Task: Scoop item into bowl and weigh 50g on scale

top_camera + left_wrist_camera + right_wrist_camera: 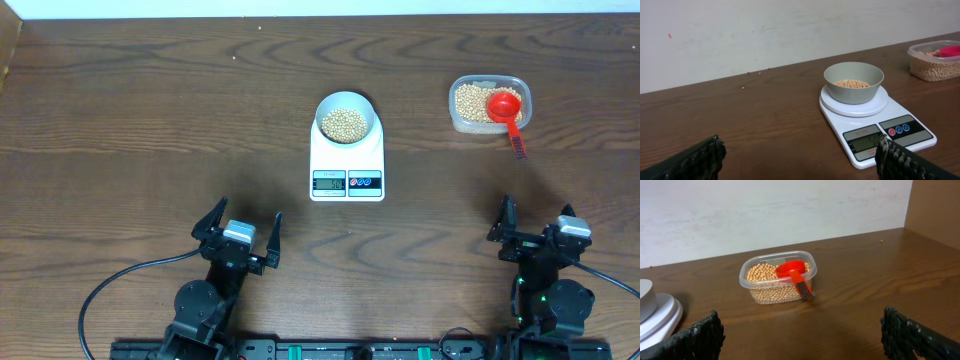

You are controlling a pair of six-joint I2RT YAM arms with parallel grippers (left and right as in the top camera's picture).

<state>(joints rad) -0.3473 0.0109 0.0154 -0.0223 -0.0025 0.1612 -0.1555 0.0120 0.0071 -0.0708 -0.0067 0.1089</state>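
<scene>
A pale bowl (347, 118) holding tan beans (343, 124) stands on the white scale (347, 168), whose display (329, 182) faces the arms. More beans (472, 103) fill a clear tub (489, 104) at the back right, with a red scoop (505, 108) resting in it, handle over the rim. My left gripper (238, 231) is open near the front left, well short of the scale. My right gripper (537, 221) is open at the front right, below the tub. In the left wrist view the bowl (853, 81) and scale (875, 127) lie ahead to the right; the right wrist view shows the tub (778, 282) and scoop (792, 272) ahead.
A dark wooden table (150, 120) carries everything, with a pale wall behind it. Black cables (110, 285) trail from the grippers out to the sides. A brown side panel (935, 207) rises at the far right.
</scene>
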